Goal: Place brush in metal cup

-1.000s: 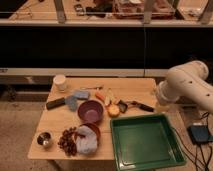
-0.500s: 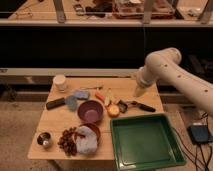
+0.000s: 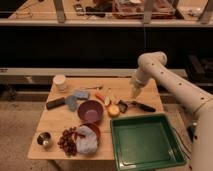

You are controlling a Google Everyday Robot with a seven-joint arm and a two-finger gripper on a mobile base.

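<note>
- One white arm (image 3: 165, 75), in from the right edge, bent at the elbow over the right rear part of the tabletop (image 3: 50, 125).
- At its end, the gripper (image 3: 134, 94): pointed straight down, well above the tabletop, just behind the brush and apart from it as far as can be seen. Open or closed: cannot tell.
- Brush (image 3: 136, 105): flat on the tabletop toward the right side, dark squarish head nearer the middle, slim black handle out to the right, just behind the far rim of the green tray (image 3: 145, 142).
- Metal cup (image 3: 44, 140): small and shiny, upright near the front left corner, well apart from both brush and gripper.
- Purple bowl (image 3: 90, 111): near the middle of the tabletop, between metal cup and brush.
- Round yellow-orange fruit (image 3: 114, 111): just right of the purple bowl, just left of the brush head.
- Green tray: at the front right, reaching past the corner of the tabletop.
- White cup (image 3: 60, 81): upright at the rear left.
- Black bar (image 3: 55, 103): on the left side, with two blue-grey pieces (image 3: 80, 94) just to its right.
- Thin metal utensil (image 3: 92, 88): at the rear, behind the blue-grey pieces.
- Dark red cluster (image 3: 67, 141): just right of the metal cup, with a bunched pale cloth (image 3: 87, 144) beside it, in front of the purple bowl.
</note>
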